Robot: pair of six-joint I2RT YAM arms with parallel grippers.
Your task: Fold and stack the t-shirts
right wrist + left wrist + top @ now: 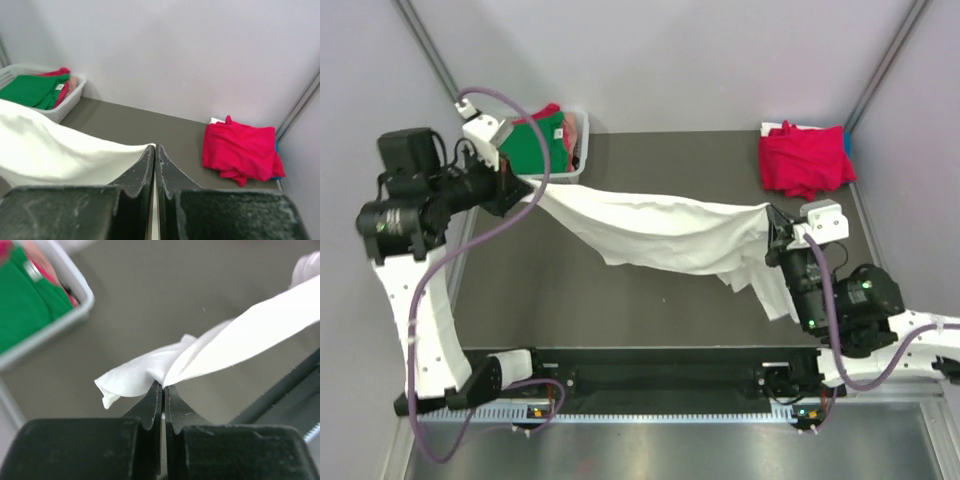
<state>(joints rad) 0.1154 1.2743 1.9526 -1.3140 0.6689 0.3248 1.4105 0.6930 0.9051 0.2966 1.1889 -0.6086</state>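
Hung slack above the counter [620, 310] between left pincer [527, 192] and right pincer [769, 222], both clamped on edges of white t-shirt [660, 235]; soft, light, droopy cloth, probably best pinched at corners or hems.

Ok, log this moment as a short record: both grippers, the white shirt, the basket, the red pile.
left gripper: shut on the left end of the white t-shirt
right gripper: shut on its right end
white t-shirt: hangs stretched between the arms, sagging over the table
basket: far left corner, green t-shirt on top
red pile: far right corner
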